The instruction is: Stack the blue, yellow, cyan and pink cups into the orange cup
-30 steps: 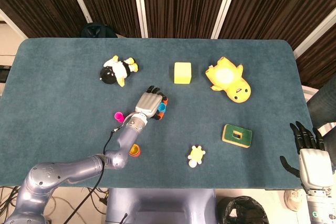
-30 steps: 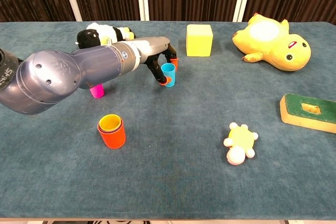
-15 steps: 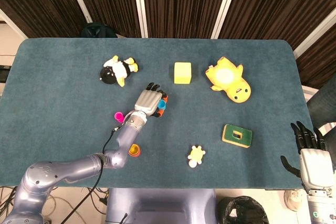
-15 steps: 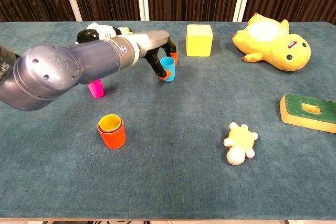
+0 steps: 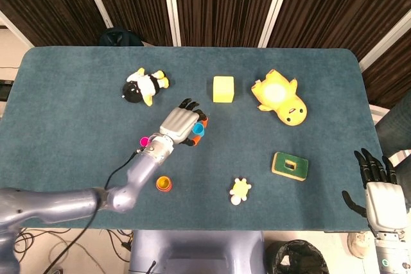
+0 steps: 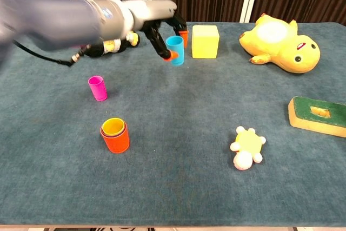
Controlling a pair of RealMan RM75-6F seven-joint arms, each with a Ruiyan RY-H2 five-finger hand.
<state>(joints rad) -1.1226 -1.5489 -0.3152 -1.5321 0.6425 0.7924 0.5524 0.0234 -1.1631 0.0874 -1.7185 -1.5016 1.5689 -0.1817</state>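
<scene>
Lifted off the cloth since a second ago, the cyan cup (image 6: 174, 50) now hangs in the left hand (image 6: 157, 20), pinched between its fingers and raised just below its palm. Nearer the robot stand the pink cup (image 6: 98, 88) and the orange cup (image 6: 115, 139), a yellow cup (image 6: 113, 126) nested inside. Well apart, the right hand (image 5: 379, 190) hangs empty, fingers spread.
</scene>
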